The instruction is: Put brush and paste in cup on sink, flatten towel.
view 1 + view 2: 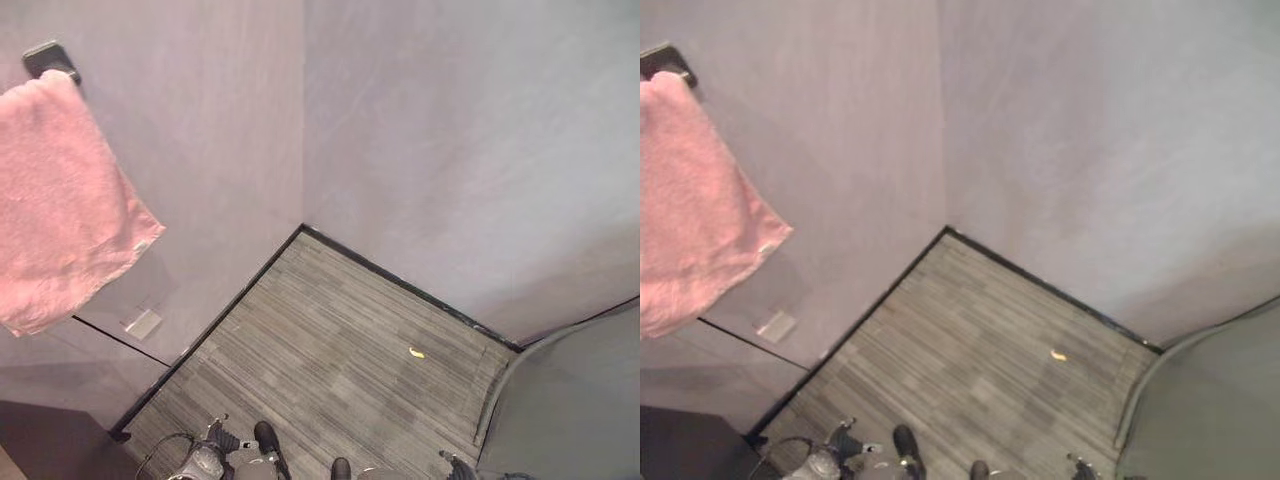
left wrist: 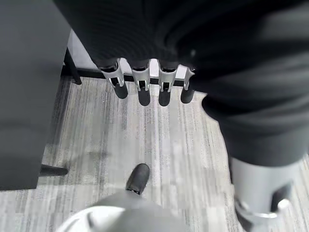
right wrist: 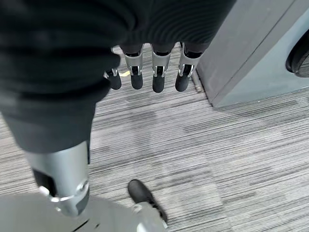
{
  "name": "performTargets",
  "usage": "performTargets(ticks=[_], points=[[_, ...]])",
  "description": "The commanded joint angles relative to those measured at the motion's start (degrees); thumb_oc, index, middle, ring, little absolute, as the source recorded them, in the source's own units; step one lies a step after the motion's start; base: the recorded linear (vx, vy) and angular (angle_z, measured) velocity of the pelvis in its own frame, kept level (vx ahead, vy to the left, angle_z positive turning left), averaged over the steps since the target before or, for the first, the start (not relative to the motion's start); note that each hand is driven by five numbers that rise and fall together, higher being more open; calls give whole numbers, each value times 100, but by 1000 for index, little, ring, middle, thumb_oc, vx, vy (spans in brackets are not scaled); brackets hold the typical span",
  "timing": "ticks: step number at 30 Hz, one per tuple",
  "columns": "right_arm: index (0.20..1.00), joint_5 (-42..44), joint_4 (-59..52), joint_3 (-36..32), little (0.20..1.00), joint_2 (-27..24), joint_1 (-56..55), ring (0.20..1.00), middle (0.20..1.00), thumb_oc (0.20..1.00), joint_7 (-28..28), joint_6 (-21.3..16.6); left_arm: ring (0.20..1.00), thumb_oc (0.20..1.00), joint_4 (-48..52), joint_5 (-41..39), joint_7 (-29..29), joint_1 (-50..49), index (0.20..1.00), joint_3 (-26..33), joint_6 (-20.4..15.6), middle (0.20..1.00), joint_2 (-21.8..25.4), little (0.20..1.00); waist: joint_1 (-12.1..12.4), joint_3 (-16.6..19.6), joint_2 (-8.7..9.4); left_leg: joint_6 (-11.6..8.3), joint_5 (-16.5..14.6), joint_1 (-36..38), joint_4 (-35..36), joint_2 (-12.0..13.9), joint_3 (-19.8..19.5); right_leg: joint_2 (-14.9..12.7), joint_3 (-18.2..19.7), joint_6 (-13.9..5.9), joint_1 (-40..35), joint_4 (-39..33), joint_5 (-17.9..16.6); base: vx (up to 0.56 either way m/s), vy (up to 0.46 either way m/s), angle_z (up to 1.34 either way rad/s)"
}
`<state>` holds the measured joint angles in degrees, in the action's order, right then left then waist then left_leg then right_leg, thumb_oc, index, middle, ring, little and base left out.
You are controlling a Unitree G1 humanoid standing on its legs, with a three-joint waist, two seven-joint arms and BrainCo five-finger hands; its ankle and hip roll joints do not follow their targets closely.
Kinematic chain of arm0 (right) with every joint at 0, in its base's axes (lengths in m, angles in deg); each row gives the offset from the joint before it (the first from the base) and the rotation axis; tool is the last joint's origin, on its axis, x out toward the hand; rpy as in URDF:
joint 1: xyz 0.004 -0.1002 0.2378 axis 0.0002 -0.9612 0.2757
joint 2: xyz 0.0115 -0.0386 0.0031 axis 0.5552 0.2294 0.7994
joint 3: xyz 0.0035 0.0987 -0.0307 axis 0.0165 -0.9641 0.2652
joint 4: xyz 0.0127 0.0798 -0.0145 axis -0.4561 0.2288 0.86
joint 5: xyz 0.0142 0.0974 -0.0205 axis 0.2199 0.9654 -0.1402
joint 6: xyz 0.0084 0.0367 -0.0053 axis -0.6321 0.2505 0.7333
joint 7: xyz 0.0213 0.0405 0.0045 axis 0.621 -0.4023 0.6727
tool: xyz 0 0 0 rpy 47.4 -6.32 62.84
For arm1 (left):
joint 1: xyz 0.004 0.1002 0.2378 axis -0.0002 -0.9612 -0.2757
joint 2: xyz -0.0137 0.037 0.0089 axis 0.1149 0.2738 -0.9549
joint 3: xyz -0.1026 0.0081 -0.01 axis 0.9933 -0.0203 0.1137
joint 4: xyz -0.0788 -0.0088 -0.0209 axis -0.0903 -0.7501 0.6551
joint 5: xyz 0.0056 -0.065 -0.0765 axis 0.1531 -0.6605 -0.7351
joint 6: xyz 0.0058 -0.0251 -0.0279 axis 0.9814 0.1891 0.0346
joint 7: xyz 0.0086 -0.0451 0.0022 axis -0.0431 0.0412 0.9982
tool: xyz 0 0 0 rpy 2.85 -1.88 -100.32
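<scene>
A pink towel (image 1: pixel 55 200) hangs bunched and slanted from a dark holder (image 1: pixel 48 58) on the grey wall at the upper left. My left hand (image 2: pixel 144 94) hangs low above the striped floor, fingers straight and holding nothing. My right hand (image 3: pixel 158 79) hangs the same way over the floor, fingers straight and empty.
Two grey walls meet in a corner above a striped grey floor (image 1: pixel 340 350). A small yellow scrap (image 1: pixel 416 352) lies on it. A dark cabinet (image 2: pixel 24 96) stands beside my left hand and a grey unit (image 3: pixel 256 58) beside my right. A wall plate (image 1: pixel 143 322) sits below the towel.
</scene>
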<state>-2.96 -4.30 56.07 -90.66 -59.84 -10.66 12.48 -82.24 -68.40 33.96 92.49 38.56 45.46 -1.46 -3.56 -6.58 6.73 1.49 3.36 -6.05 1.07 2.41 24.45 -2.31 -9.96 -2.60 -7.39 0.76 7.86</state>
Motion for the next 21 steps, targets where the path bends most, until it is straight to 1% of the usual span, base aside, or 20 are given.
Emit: performTargets(ticks=[1,2,3,4,5,6,8,9,10,11,12,14,15,16,17,18,19,20,21], points=[[1000,-122,-208,5,1000,-171,18,1000,1000,1000,-13,-34,1000,1000,8,80,165,103,1000,-38,-28,1000,64,1000,181,77,-28,-311,-64,-368,-623,237,-73,-167,208,-325,315,69,-256,194,204,21],[1000,-118,-190,6,1000,-137,82,1000,1000,1000,-8,-26,1000,1000,15,86,162,117,1000,-42,-28,1000,89,1000,228,119,0,-242,-150,-354,-620,150,-129,-213,194,-365,355,238,-242,137,153,17],[1000,-118,-190,6,1000,-136,83,1000,1000,1000,-8,-27,1000,1000,15,86,162,117,1000,-42,-28,1000,89,1000,227,121,1,-241,-151,-356,-621,149,-129,-215,193,-366,358,242,-239,123,154,11],[1000,-107,-196,3,1000,-124,138,1000,1000,1000,-11,-29,1000,1000,13,102,148,118,1000,-47,-28,1000,105,1000,250,132,10,-202,-197,-338,-615,104,-150,-236,173,-415,397,388,-238,123,165,22],[1000,-103,-283,28,1000,-113,216,1000,1000,1000,0,-38,1000,1000,31,110,133,100,1000,-51,-21,1000,132,1000,287,141,20,-110,-283,-258,-554,3,-232,-267,151,-521,546,776,-277,123,165,29],[1000,-103,-284,28,1000,-114,216,1000,1000,1000,1,-38,1000,1000,31,110,133,100,1000,-50,-21,1000,133,1000,286,143,21,-108,-283,-259,-553,1,-232,-269,151,-522,551,785,-273,122,158,30],[1000,-117,-416,22,1000,-138,264,1000,1000,1000,4,-63,1000,1000,44,114,121,67,1000,-42,-18,1000,144,1000,290,143,12,-6,-336,-124,-431,-100,-342,-296,172,-658,741,1342,-425,122,143,26],[1000,-91,-486,-7,1000,-156,293,1000,1000,1000,-3,-76,1000,1000,62,140,144,54,1000,-60,-10,1000,155,1000,283,139,-29,27,-336,-59,-352,-119,-416,-258,218,-679,921,1633,-556,195,214,22],[1000,60,-739,-77,1000,-204,338,1000,1000,1000,-12,-128,1000,1000,184,136,139,2,1000,-120,-39,1000,165,1000,205,75,-92,87,-366,101,-237,-205,-541,-208,310,-782,1185,2220,-773,131,147,21],[1000,60,-740,-77,1000,-206,339,1000,1000,1000,-11,-126,1000,1000,185,136,139,3,1000,-120,-38,1000,164,1000,214,91,-106,82,-354,78,-237,-184,-533,-187,315,-773,1203,2196,-802,158,142,28],[1000,230,-954,-156,1000,-231,334,1000,1000,1000,-23,-167,1000,1000,252,130,148,-9,1000,-137,-63,1000,182,1000,164,68,-150,105,-382,183,-174,-237,-648,-135,394,-781,1323,2380,-798,133,67,59],[1000,563,-1402,-303,1000,-311,268,1000,1000,1000,5,-268,1000,1000,365,228,169,-29,1000,-243,-88,1000,205,1000,48,86,-278,77,-373,383,-17,-245,-875,137,674,-627,1654,2277,-623,224,77,73],[1000,688,-1709,-396,1000,-384,163,1000,1000,1000,24,-313,1000,1000,459,267,199,-47,1000,-264,-106,1000,244,1000,17,73,-330,53,-381,471,20,-243,-966,126,684,-560,1771,2091,-518,318,6,77],[1000,835,-2412,-571,1000,-574,10,1000,1000,1000,27,-415,1000,1000,585,248,240,-75,1000,-245,-196,1000,306,1000,-42,42,-360,17,-446,582,-13,-280,-1143,37,758,-503,2003,1657,-613,245,-20,77],[1000,837,-2443,-578,1000,-590,-15,1000,1000,1000,36,-399,1000,1000,590,247,239,-85,1000,-250,-195,1000,300,1000,-74,30,-373,17,-458,602,-19,-278,-1182,30,720,-505,1962,1647,-601,274,-28,78],[1000,920,-2923,-714,1000,-759,-136,1000,1000,1000,54,-468,1000,1000,751,207,291,-105,1000,-205,-267,1000,345,1000,-150,-4,-366,3,-534,723,-27,-357,-1346,33,892,-529,2052,1307,-746,117,-5,64],[1000,920,-2923,-714,1000,-759,-136,1000,1000,1000,54,-468,1000,1000,751,207,291,-105,1000,-205,-267,1000,345,1000,-150,-4,-366,3,-534,723,-27,-357,-1346,33,892,-529,2052,1307,-746,275,-28,69],[1000,1064,-3515,-973,1000,-942,-317,1000,1000,1000,71,-555,1000,1000,978,230,308,-144,1000,-206,-342,1000,385,1000,-261,-22,-348,-28,-646,861,-51,-446,-1550,11,1130,-601,2086,855,-975,253,-51,61],[1000,1214,-3715,-1126,1000,-1042,-366,1000,1000,1000,97,-625,1000,1000,1162,234,316,-178,1000,-192,-405,1000,449,1000,-296,-31,-342,-40,-695,921,-63,-480,-1665,-38,1250,-641,2207,687,-1126,258,-50,75]])
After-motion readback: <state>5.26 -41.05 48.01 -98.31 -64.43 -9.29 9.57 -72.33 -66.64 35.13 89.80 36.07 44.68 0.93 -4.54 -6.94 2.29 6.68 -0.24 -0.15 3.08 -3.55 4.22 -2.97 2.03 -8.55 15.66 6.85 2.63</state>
